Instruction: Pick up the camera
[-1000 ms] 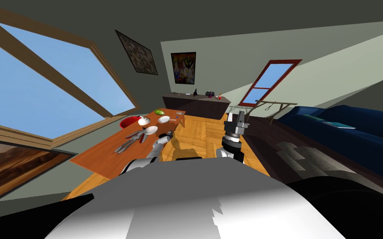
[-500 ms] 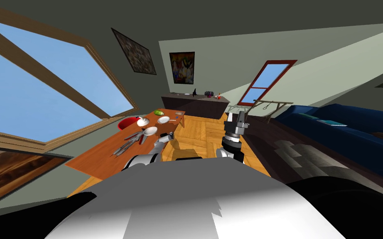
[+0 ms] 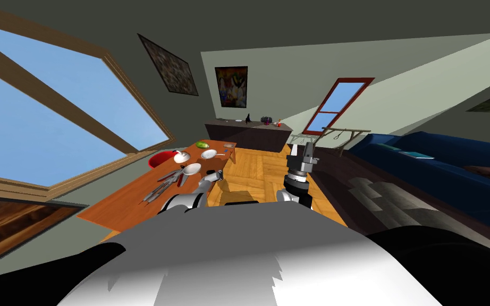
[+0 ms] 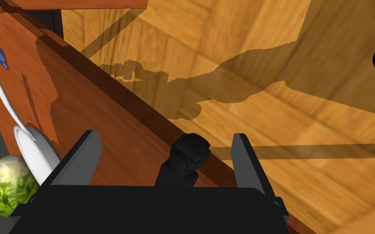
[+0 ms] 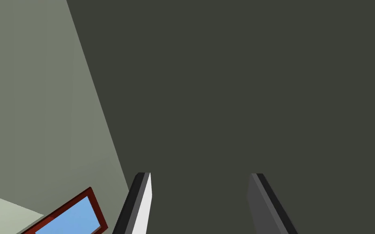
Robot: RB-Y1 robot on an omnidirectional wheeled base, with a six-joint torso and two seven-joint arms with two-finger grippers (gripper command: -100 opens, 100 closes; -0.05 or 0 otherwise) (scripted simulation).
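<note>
Early stage. Left hand (image 4: 166,138), spread wide and gripping nothing, hovers at the bench (image 3: 132,204) edge, 11 o'clock; right hand (image 3: 309,145), likewise open and empty, is raised. Camera not yet grasped.

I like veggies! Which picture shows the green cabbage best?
Left wrist view: the green cabbage looks big and leafy. The head view shows it as a tiny dot on the table; the right wrist view faces walls.
</note>
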